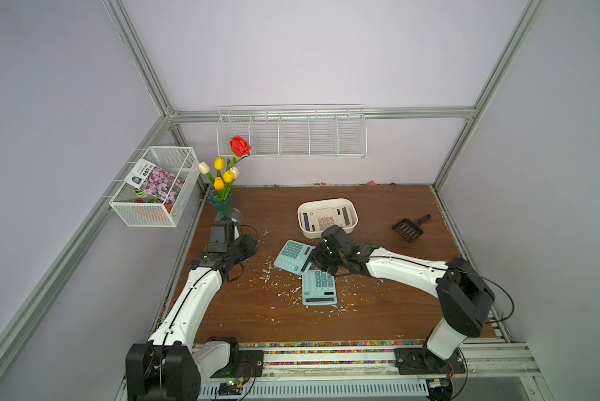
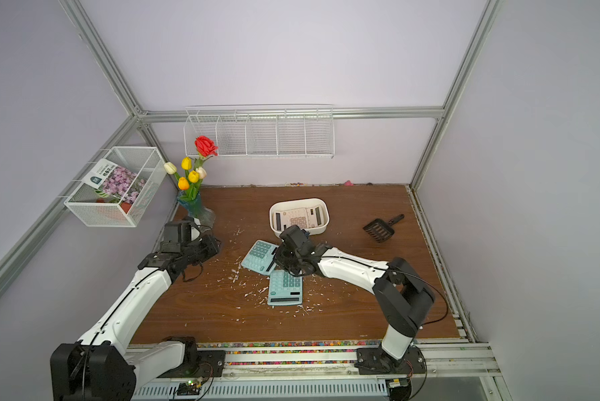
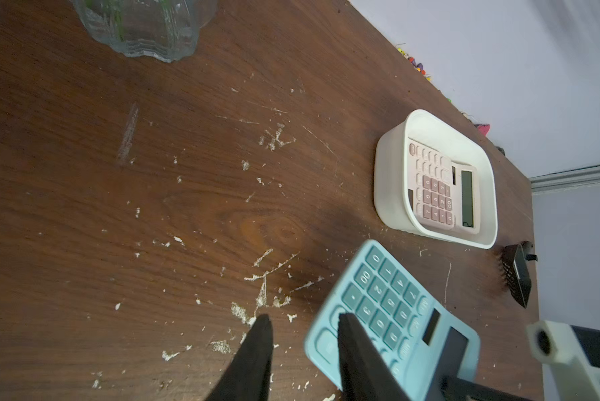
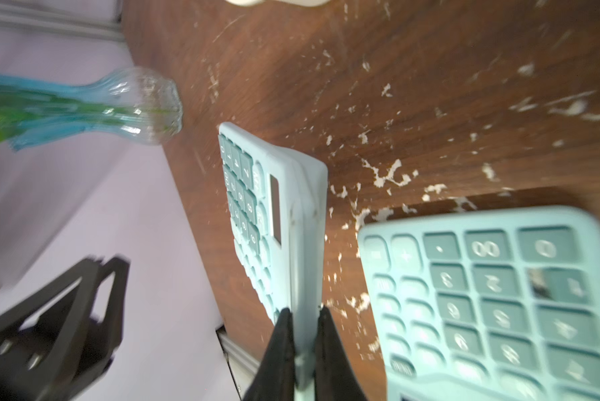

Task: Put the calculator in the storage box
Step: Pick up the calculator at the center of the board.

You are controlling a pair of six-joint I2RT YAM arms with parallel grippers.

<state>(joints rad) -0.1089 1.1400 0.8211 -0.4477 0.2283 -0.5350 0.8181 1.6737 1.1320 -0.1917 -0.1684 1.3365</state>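
My right gripper (image 4: 303, 310) is shut on the edge of a teal calculator (image 4: 277, 215), which hangs tilted just above the table (image 1: 293, 257) (image 2: 258, 257). A second teal calculator (image 1: 319, 288) (image 4: 493, 298) lies flat on the wood beside it. Just behind them stands the white storage box (image 1: 312, 233) (image 3: 389, 187), with a pink calculator (image 1: 326, 217) (image 3: 437, 187) lying inside. My left gripper (image 1: 253, 249) (image 3: 302, 317) hovers to the left near the vase, open, with nothing between its fingers.
A glass vase of flowers (image 1: 224, 205) stands at the back left corner. A black scoop (image 1: 409, 229) lies at the right. A wire rack (image 1: 291, 135) hangs on the back wall, a mesh basket (image 1: 153, 187) on the left wall. White flecks litter the table.
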